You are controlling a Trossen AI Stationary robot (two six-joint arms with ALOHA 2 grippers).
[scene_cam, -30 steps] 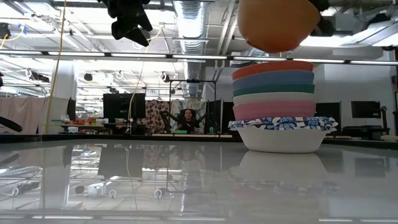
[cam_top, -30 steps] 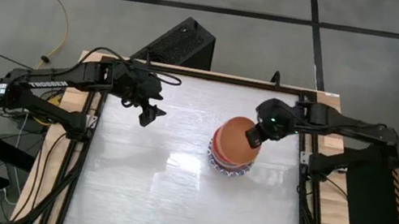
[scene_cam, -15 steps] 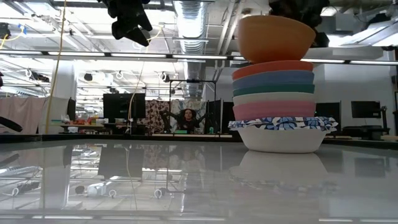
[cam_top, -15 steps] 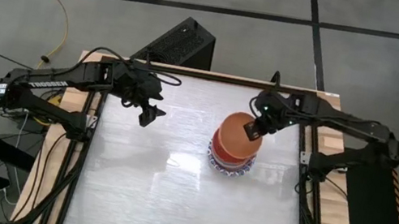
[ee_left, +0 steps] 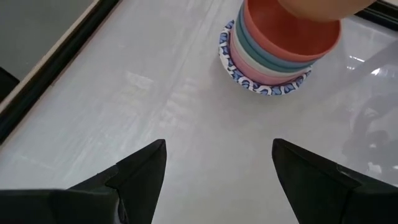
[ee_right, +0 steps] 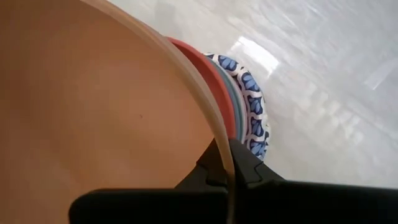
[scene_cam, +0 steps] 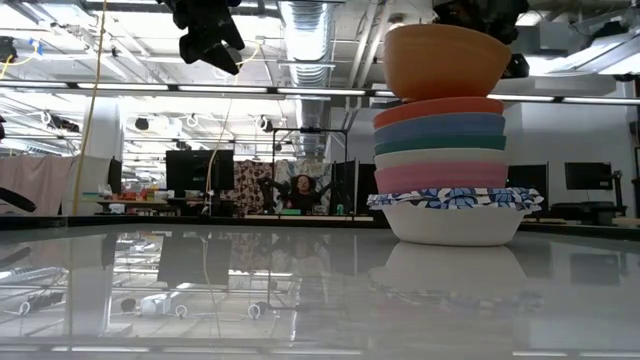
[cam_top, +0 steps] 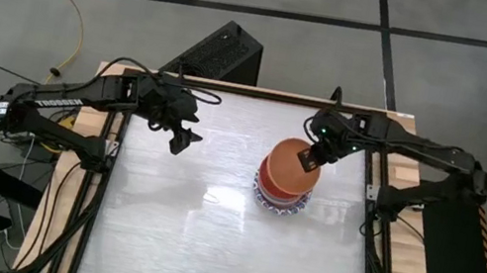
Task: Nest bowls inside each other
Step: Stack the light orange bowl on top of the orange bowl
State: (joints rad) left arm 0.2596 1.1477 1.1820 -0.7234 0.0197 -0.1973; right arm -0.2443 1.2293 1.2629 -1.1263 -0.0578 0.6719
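Pinching the orange bowl (scene_cam: 446,60) by its rim, right gripper (cam_top: 311,156) holds it atop the stack (scene_cam: 454,170); left gripper (cam_top: 184,140) hangs spread, well apart.

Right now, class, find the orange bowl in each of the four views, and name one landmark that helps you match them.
High view: orange bowl right of centre, atop the stack, right gripper shut on its rim.
Low view: top right, held just over the red bowl.
Left wrist view: only its edge, at the top.
Right wrist view: fills the left half.
Shared landmark: the blue-patterned bowl at the stack's bottom.
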